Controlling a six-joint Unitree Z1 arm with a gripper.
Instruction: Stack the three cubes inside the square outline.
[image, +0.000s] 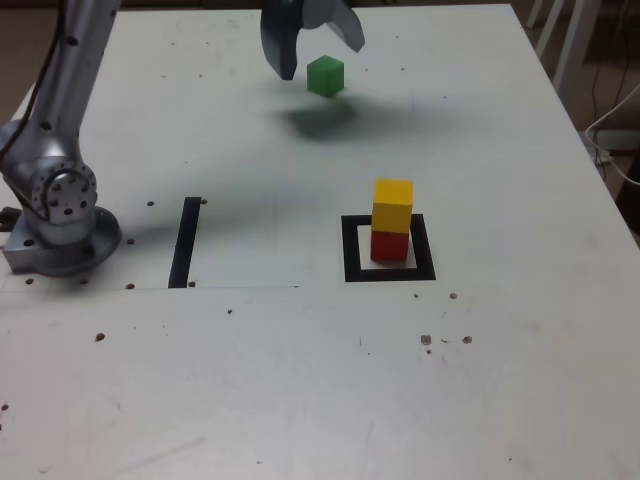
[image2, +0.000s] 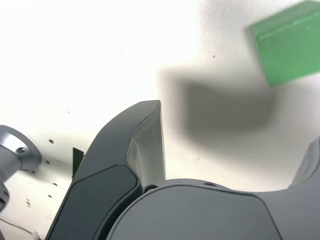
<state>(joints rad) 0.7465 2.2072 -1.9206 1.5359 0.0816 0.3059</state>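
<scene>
A yellow cube (image: 393, 204) sits on top of a red cube (image: 390, 245), and this stack stands inside the black tape square outline (image: 351, 250) at the exterior view's centre right. The green cube (image: 325, 76) is at the far side of the table, away from the stack. My gripper (image: 320, 60) hovers over it, open, with both fingers higher than the cube and neither touching it. In the wrist view the green cube (image2: 287, 42) shows beyond my open gripper (image2: 237, 125), over a dark shadow on the white table.
The arm's base (image: 60, 225) stands at the exterior view's left edge. A single straight black tape strip (image: 185, 240) lies beside it. The white table (image: 300, 380) ends at the exterior view's right, with white furniture legs (image: 570, 40) beyond.
</scene>
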